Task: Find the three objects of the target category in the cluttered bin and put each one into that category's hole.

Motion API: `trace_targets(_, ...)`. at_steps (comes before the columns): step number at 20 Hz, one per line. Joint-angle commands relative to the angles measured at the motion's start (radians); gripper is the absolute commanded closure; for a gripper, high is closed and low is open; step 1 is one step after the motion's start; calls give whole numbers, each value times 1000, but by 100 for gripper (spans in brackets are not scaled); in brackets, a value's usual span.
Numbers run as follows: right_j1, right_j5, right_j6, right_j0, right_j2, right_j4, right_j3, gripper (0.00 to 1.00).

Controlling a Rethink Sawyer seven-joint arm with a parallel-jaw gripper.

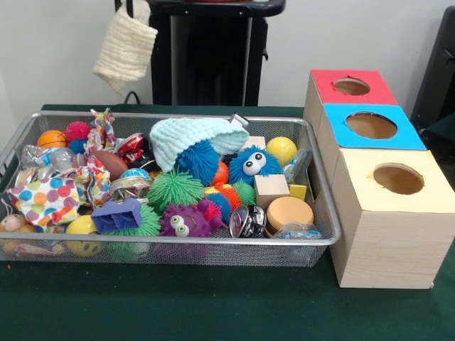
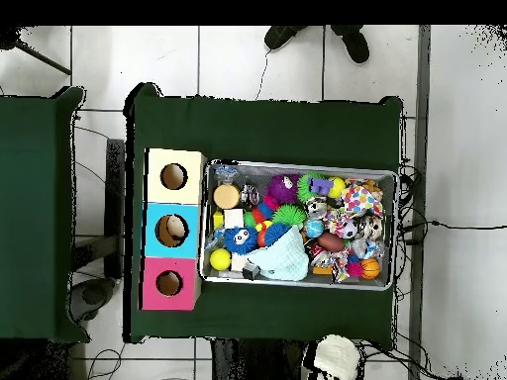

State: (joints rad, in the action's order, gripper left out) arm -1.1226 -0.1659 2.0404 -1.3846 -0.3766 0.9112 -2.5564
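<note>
The silver wire-mesh bin [image 1: 323, 240] sits on the green table, full of toys; it also shows in the overhead view [image 2: 394, 178]. In it lie spiky rubber balls in green [image 1: 175, 189], blue with eyes [image 1: 254, 164] and purple with eyes [image 1: 184, 221], a mint knitted hat [image 1: 186, 135], a yellow ball [image 1: 281, 150], a wooden cube [image 1: 271, 189] and a small basketball [image 1: 51, 138]. Three wooden boxes stand beside the bin, each with a round hole: red top [image 1: 351, 86], blue top [image 1: 371, 126], yellow top [image 1: 398, 179]. The gripper shows at the top of the front view, holding the cream knitted cloth.
The robot's black pedestal [image 1: 206, 53] stands behind the table, with a cream knitted cloth [image 1: 126, 46] hanging beside it. A person's shoes [image 2: 315, 38] show at the overhead view's top edge. A second green table [image 2: 35, 213] stands to the left there.
</note>
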Motion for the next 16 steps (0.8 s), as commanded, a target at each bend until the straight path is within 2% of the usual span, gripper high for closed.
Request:
trace_targets(1,58,61,68,-15,18,19,111,100)
trace_targets(7,76,68,30,-77,1,60,109,100)
trace_targets(12,154,90,11,-142,12,134,157,100)
trace_targets(16,215,128,17,-180,54,220,189,100)
